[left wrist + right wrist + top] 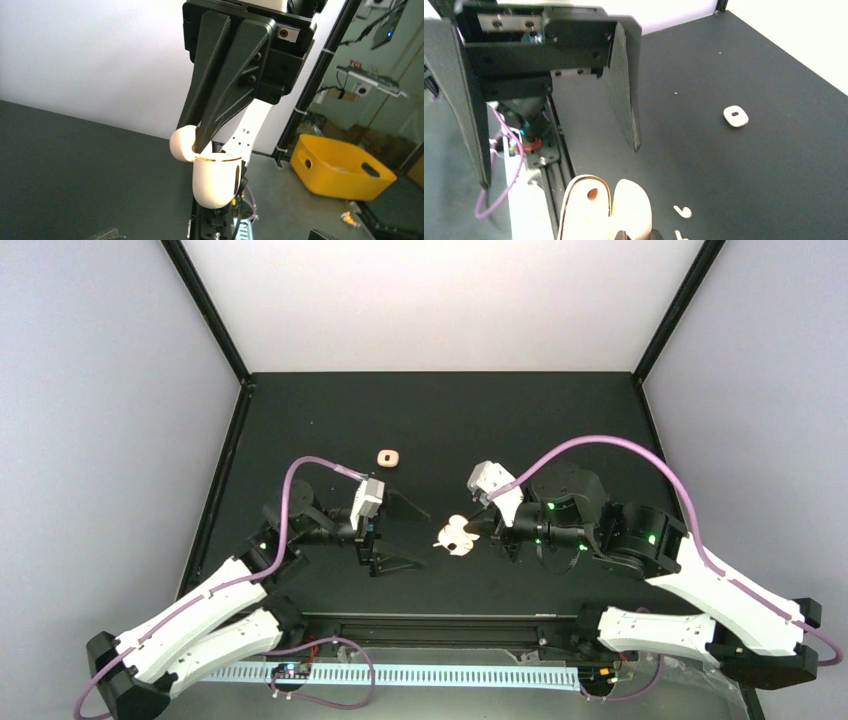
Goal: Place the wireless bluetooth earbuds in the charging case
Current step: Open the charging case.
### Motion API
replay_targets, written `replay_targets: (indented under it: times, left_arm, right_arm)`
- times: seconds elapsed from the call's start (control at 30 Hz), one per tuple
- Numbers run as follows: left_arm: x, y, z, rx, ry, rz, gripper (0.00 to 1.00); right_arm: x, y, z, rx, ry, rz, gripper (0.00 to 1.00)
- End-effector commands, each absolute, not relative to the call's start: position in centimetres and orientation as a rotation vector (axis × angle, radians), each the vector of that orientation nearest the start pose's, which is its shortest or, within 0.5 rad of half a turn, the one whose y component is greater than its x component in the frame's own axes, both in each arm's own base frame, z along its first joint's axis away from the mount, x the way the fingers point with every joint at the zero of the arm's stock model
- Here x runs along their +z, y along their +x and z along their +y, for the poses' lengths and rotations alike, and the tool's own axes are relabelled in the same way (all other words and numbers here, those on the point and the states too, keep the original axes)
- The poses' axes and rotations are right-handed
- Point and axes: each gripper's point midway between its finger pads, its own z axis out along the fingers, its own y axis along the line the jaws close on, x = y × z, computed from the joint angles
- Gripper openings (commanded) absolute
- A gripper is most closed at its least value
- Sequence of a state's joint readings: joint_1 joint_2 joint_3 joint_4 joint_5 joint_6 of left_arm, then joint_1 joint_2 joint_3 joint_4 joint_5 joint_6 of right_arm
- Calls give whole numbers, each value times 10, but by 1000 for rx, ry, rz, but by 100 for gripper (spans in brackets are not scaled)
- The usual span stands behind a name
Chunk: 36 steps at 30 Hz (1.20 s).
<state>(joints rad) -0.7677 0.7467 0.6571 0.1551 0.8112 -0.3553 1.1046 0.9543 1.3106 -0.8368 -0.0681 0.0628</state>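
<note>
My right gripper [470, 528] is shut on the lid of an open cream charging case [456, 537]. In the left wrist view its fingers [200, 135] pinch the lid edge and the case body [217, 180] hangs below. In the right wrist view the case [586, 212] fills the bottom, with my right gripper [639, 235] on the lid. Two tiny white earbuds [683, 211] lie on the table just beside the case. My left gripper [428, 540] is wide open and empty, facing the case from the left; it also shows in the right wrist view [560, 166].
A small cream square piece with a hole in it lies on the black table behind my left gripper; it also shows in the right wrist view [735, 116]. A black rail [440, 625] runs along the near table edge. A yellow bin [342, 167] stands off the table.
</note>
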Motion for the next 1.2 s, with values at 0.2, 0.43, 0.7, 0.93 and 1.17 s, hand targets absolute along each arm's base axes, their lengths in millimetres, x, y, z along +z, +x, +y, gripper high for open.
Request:
replay_targets:
  times: [0.2, 0.43, 0.7, 0.93, 1.17]
  left_arm:
    - [355, 105, -293, -1393, 1233, 1221, 99]
    - [356, 115, -312, -1468, 1275, 1231, 98]
    - [353, 118, -323, -1566, 1271, 1271, 91]
    - [349, 117, -327, -1578, 1272, 1302, 84]
    - [342, 121, -334, -1557, 1266, 1367, 83]
  right_arm:
    - [345, 128, 251, 451, -1282, 1731, 1]
    - [344, 125, 258, 392, -1329, 1685, 1]
    - [340, 127, 261, 378, -1319, 1677, 1]
    - [340, 130, 264, 369, -1310, 1676, 1]
    - [342, 132, 262, 357, -1296, 1674, 1]
